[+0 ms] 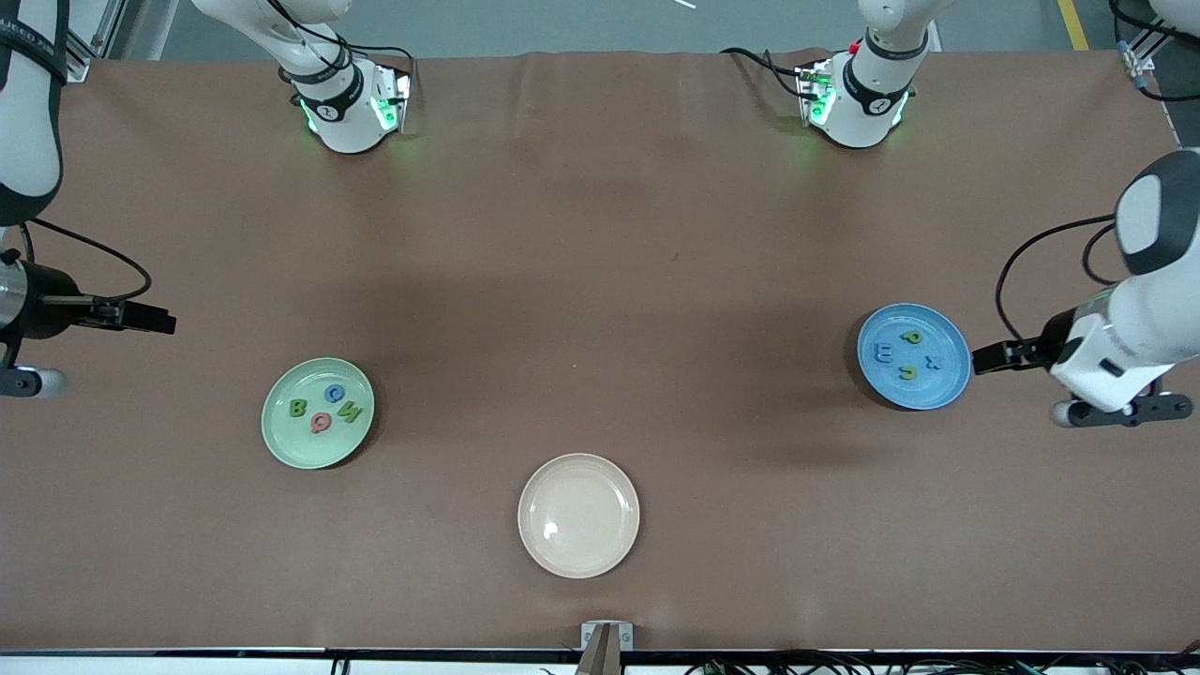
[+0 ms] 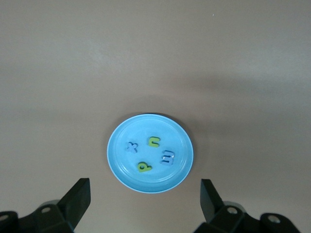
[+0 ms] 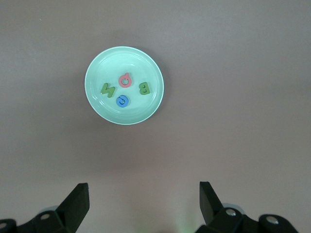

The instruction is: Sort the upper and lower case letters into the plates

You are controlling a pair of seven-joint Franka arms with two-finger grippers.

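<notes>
four letters lie in the mint plate (image 1: 317, 412) and four in the blue plate (image 1: 914, 356). the left pincer (image 2: 146, 201) hangs released just beside the blue plate; the right pincer (image 3: 144, 204) waits released over the bare counter (image 1: 600, 262)

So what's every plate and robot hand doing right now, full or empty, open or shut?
Mint green plate: holds four letters.
Blue plate: holds four small letters.
Cream plate: empty.
Left gripper: open, holding nothing, off the blue plate's edge at its arm's end of the table.
Right gripper: open, holding nothing, at its arm's end of the table.
</notes>
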